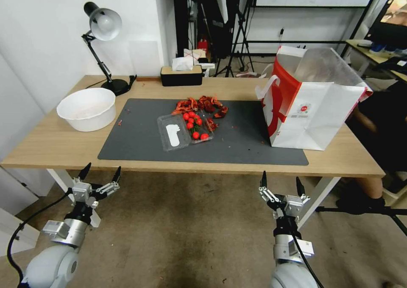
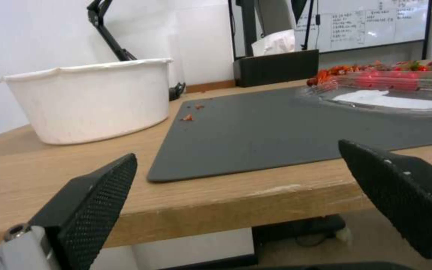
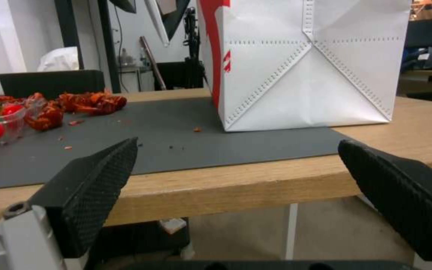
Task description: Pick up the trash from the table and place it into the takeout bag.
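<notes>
White takeout bag (image 1: 316, 110) upright on table (image 1: 55, 144) — both grippers' jaws spread.

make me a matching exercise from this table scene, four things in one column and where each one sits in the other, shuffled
Things:
1. white bowl
2. takeout bag
3. clear plastic tray of red tomatoes
4. black tissue box

Places:
A. middle of the dark grey mat
B. far edge of the table, beyond the mat
C. bare wood at the robot's left, near the lamp
D. right end of the mat, upright and open

Pairs: 1-C, 2-D, 3-A, 4-B
</notes>
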Robot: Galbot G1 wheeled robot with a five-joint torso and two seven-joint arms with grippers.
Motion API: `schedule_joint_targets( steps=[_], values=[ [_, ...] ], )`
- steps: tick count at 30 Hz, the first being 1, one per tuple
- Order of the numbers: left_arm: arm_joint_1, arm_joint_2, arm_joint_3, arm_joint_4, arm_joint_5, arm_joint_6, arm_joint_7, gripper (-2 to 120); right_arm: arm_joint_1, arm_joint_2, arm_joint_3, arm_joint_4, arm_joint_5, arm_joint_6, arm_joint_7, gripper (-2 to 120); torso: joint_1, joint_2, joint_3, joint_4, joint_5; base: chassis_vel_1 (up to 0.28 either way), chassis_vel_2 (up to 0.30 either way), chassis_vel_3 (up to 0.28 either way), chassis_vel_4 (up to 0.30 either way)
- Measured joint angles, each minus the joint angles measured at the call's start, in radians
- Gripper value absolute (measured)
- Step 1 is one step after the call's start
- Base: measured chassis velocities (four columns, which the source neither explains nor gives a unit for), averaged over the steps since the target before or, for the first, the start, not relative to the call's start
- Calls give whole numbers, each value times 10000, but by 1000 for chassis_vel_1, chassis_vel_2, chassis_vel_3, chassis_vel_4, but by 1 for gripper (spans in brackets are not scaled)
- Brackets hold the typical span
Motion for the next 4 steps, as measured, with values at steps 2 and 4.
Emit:
schedule_joint_targets(
  steps=[2,4],
  values=[
    [-2,0,1,-1,0,2,0,100,0,0,0,0,-2,-2,0,100,0,0,0,0,0,0,0,0,0],
    [-2,0,2,-1,0,3,0,100,0,0,0,0,-2,-2,0,100,1,0,0,0,0,0,0,0,0]
  ],
)
